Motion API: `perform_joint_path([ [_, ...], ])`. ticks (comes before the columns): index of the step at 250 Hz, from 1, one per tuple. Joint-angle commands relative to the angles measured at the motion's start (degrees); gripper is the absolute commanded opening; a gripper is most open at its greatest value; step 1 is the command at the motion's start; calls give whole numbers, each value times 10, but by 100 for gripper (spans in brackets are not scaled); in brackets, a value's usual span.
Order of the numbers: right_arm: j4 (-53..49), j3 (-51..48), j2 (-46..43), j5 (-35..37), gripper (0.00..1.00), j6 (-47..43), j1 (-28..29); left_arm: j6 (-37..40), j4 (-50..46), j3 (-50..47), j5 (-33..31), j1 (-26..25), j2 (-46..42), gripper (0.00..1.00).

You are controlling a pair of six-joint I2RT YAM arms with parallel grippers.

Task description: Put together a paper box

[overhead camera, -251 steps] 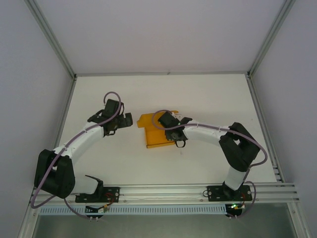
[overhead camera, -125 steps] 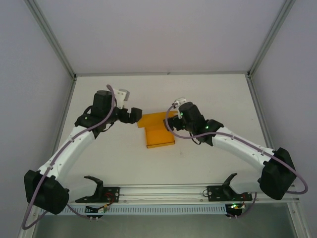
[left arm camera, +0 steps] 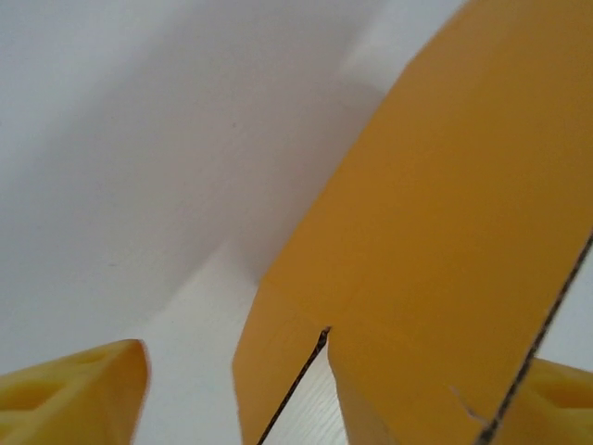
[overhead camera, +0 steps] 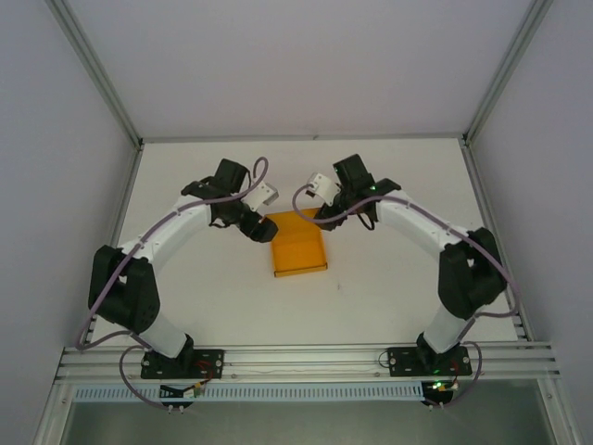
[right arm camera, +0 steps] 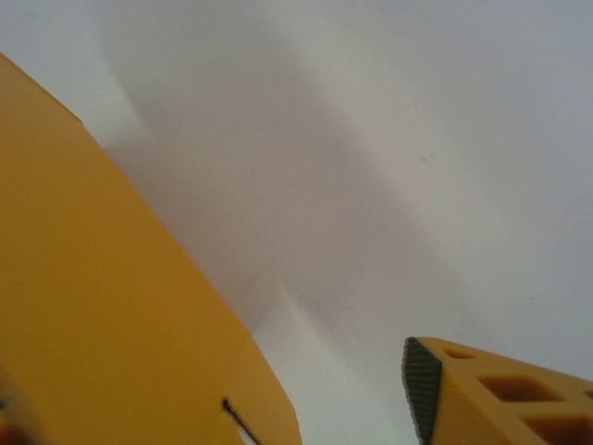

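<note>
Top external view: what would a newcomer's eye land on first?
The orange-yellow paper box lies mid-table, the one bright thing on the white table. The left end effector sits at its far-left corner and the right end effector at its far-right corner, mirroring each other.
</note>
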Motion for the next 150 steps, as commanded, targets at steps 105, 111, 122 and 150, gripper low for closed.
perform_joint_path([
  [105, -100, 31, 18, -32, 21, -44, -5, 33, -62, 45, -80, -33, 32, 13],
  [111, -99, 30, 18, -34, 20, -42, -6, 31, -60, 44, -86, -34, 31, 9],
  [122, -99, 28, 17, -39, 16, -37, -5, 27, -57, 43, -91, -37, 30, 5],
  [150, -82, 21, 11, -42, 10, 0, -6, -4, -30, 37, -114, -43, 23, 0],
])
